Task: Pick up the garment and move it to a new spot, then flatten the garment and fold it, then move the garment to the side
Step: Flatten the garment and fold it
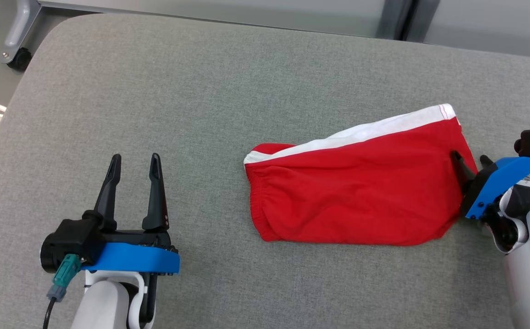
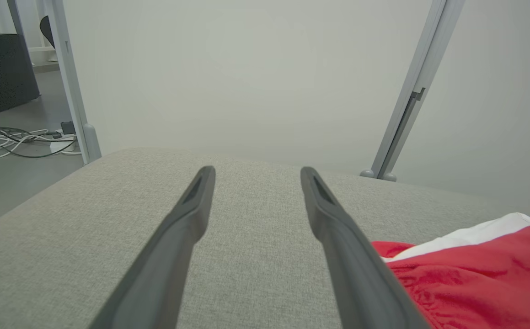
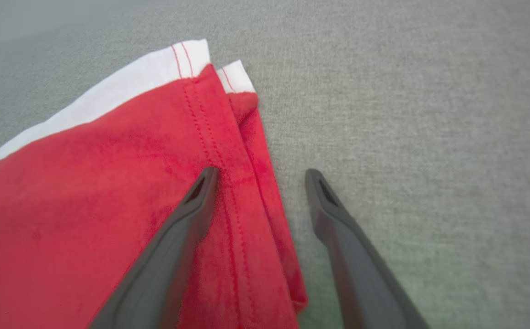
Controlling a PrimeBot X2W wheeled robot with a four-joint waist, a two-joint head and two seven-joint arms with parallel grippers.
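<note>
Right wrist view: the released right tool [image 3: 260,175] straddles the hem of the shorts [image 3: 86,183]. Head view: the released left tool [image 1: 135,159] is well apart.

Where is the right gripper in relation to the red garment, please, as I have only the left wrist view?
Observer: The right gripper is at the end of the red garment away from the left gripper. It straddles the hem, with one finger over the cloth and the other over the grey surface.
Operator: Thank you. Is it gripping the cloth?
Observer: No, its jaws stand open and nothing is pinched.
Operator: How does that hem lie?
Observer: In two layers, stacked slightly offset, each ending in a white strip at the corner.
</note>
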